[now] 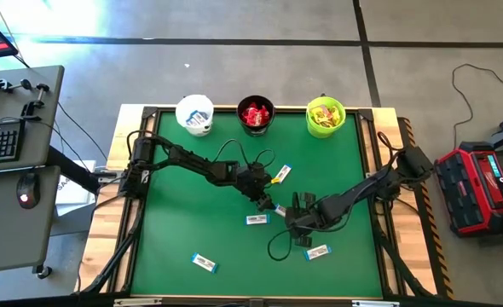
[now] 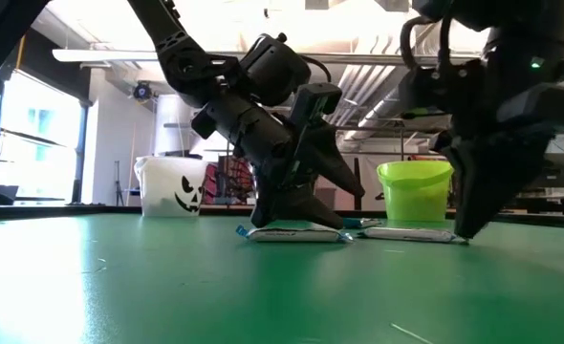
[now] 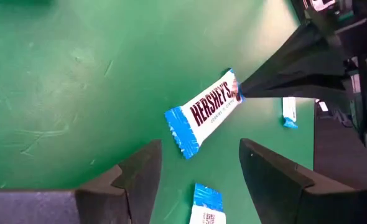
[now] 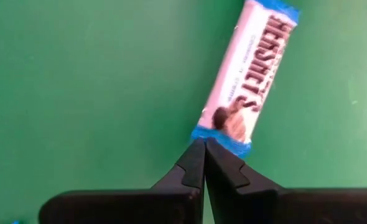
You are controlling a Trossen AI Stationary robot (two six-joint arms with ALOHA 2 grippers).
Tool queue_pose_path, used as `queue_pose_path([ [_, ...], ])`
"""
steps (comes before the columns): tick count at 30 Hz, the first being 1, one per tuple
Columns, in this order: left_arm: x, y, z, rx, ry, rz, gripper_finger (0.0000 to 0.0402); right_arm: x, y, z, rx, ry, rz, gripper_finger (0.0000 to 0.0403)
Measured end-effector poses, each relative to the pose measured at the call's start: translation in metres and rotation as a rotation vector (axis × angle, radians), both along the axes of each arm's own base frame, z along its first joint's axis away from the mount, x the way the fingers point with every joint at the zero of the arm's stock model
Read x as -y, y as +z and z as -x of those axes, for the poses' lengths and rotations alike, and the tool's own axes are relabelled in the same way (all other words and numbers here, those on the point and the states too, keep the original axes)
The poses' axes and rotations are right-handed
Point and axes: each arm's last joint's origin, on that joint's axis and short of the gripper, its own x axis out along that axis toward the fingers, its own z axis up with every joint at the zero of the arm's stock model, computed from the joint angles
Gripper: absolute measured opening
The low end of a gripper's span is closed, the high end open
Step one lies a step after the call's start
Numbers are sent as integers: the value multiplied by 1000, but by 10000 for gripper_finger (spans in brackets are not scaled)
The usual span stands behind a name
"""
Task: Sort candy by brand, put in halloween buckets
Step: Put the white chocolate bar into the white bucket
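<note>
- High view: green desk (image 1: 175, 230) with three buckets along the 12 o'clock edge: white bucket (image 1: 194, 114), black bucket (image 1: 255, 115) holding red candy, lime green bucket (image 1: 325, 117) holding yellow candy. White-and-blue bars scattered across the middle and toward 6 o'clock: one (image 1: 257, 220) near centre, one (image 1: 204, 263) at 7 o'clock, one (image 1: 318, 252) at 5 o'clock, one (image 1: 281, 174) toward 1 o'clock. Left gripper (image 1: 263, 201) and right gripper (image 1: 287, 218) close together at centre.
- Low view: left gripper (image 2: 296, 222) down at a bar (image 2: 296, 232) lying flat; second bar (image 2: 406, 232) just beside it, with the right gripper (image 2: 466, 232) at its end.
- Left wrist view: jaws spread wide, empty, either side of a Hershey's bar (image 3: 202, 112) lying between and ahead of the fingers (image 3: 140, 177).
- Right wrist view: jaws pressed fully together, tips (image 4: 204, 149) pinching the blue end of the bar (image 4: 249, 78).
</note>
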Motion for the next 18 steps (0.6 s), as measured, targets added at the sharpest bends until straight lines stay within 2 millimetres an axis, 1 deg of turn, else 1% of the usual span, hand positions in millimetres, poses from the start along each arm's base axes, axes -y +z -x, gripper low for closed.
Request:
queue_pose_path([
  [6, 0, -1, 1, -8, -3, 3, 208, 6, 1, -7, 34, 23, 4, 0],
  [11, 0, -3, 2, -37, -2, 3, 208, 9, 4, -9, 25, 37, 13, 0],
  [14, 0, 1, -2, -69, -23, -15, 208, 6, 12, -11, 0, 47, 15, 0],
  [18, 0, 11, -10, -113, -77, -58, 208, 0, 21, -9, -30, 52, 46, 0],
])
